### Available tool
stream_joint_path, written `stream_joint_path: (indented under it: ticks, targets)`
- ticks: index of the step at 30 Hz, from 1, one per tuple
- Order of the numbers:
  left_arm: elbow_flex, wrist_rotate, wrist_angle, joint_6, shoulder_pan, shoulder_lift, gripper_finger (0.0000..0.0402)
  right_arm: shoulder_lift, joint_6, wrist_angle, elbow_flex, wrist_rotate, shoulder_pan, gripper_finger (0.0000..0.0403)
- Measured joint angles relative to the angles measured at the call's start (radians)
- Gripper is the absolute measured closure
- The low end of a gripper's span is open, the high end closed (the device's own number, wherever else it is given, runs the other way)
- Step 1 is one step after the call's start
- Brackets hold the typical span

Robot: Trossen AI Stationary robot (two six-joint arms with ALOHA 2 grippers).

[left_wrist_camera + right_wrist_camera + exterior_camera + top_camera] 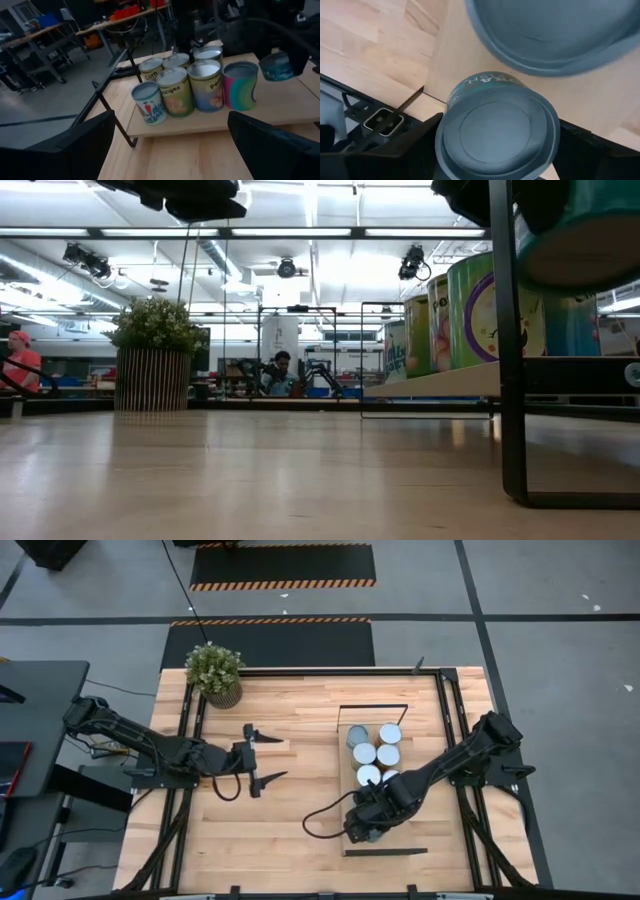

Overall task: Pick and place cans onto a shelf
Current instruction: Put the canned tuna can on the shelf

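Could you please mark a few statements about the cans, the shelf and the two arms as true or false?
1. The right end effector holds a teal can over the shelf. True.
2. The left end effector is shut on a can. False: it is open and empty, above the bare tabletop.
3. The potted plant stands on the shelf. False: it stands on the tabletop near a far corner, apart from the shelf.
4. Several cans stand upright in a cluster on the shelf. True.
5. One can lies on its side on the tabletop. False: no can lies on the tabletop.
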Motion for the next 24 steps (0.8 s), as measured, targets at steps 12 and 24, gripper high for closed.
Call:
stream_joint_path:
  ticks: [12, 24]
  targets:
    - [0.0, 0.0, -0.028, -0.005, 0.0, 0.0, 0.0008, 0.036, 0.019, 0.038, 0.0, 0.031, -0.006, 0.0084]
    - [0.0, 0.0, -0.04, -0.006, 0.0, 0.0, 0.0008, 0.071, 0.011, 0.079, -0.002, 0.077, -0.005, 0.0055]
